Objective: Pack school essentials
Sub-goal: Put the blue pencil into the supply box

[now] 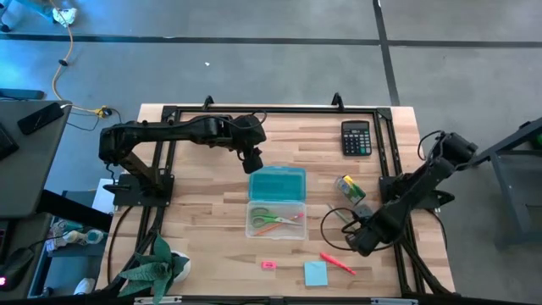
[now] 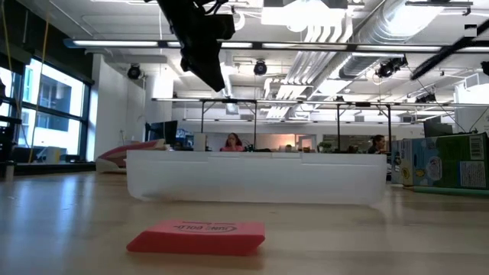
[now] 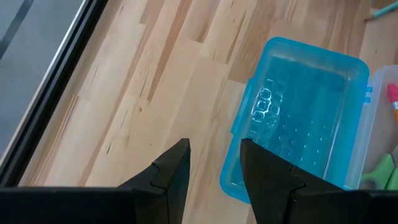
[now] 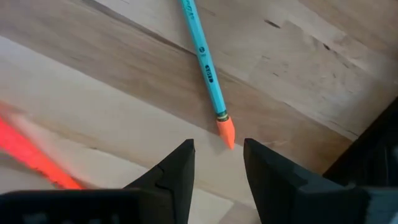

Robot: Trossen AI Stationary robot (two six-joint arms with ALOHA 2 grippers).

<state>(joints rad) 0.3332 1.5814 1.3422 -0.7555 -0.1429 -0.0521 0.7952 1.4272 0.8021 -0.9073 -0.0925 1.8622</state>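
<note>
An open pencil case lies mid-table: its blue lid (image 1: 276, 183) on the far side and its clear tray (image 1: 276, 220) holding the green-handled scissors (image 1: 264, 219) and the orange pencil (image 1: 288, 222). My left gripper (image 1: 254, 161) is open and empty above the lid's far left corner (image 3: 249, 180). My right gripper (image 1: 352, 241) is open and empty just above the table. The light-blue pencil (image 4: 204, 65) lies flat with its orange end (image 4: 225, 133) just ahead of the fingertips. The red pen (image 1: 337, 263), the light-blue sticky pad (image 1: 316, 273) and the pink eraser (image 1: 268, 264) lie near the front edge.
A black calculator (image 1: 356, 137) lies at the far right. The yellow-green box (image 1: 353, 188) lies right of the case. A potted plant (image 1: 157, 269) stands at the near left corner. A black cable (image 1: 332, 227) loops beside my right gripper. A black frame (image 1: 271, 110) borders the table.
</note>
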